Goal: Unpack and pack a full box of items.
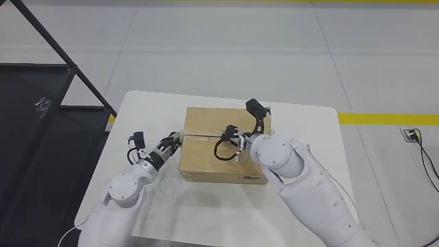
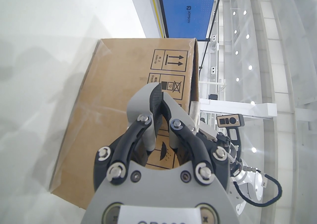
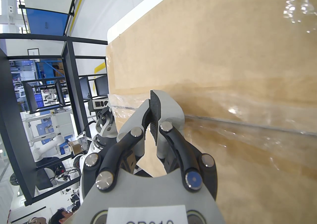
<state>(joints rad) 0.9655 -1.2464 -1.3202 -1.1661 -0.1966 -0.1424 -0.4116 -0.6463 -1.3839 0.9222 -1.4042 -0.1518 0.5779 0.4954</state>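
A closed brown cardboard box [image 1: 206,158] sits in the middle of the white table [image 1: 309,127], its top flaps joined by clear tape along the centre seam [image 3: 247,123]. My left gripper [image 2: 159,91] is shut on nothing, its tip close against the box's [image 2: 116,78] short side with printed handling symbols. In the top view, this left gripper [image 1: 174,139] is at the box's left edge. My right gripper [image 3: 154,102] is shut and empty, just above the box top [image 3: 223,49] near the taped seam. From above, the right gripper [image 1: 230,139] is over the box's middle.
A black metal frame rack [image 1: 41,110] stands beside the table on the left. Bare table surface lies right of the box and along the front edge [image 1: 206,213]. A yellow floor line [image 1: 387,118] runs to the right beyond the table.
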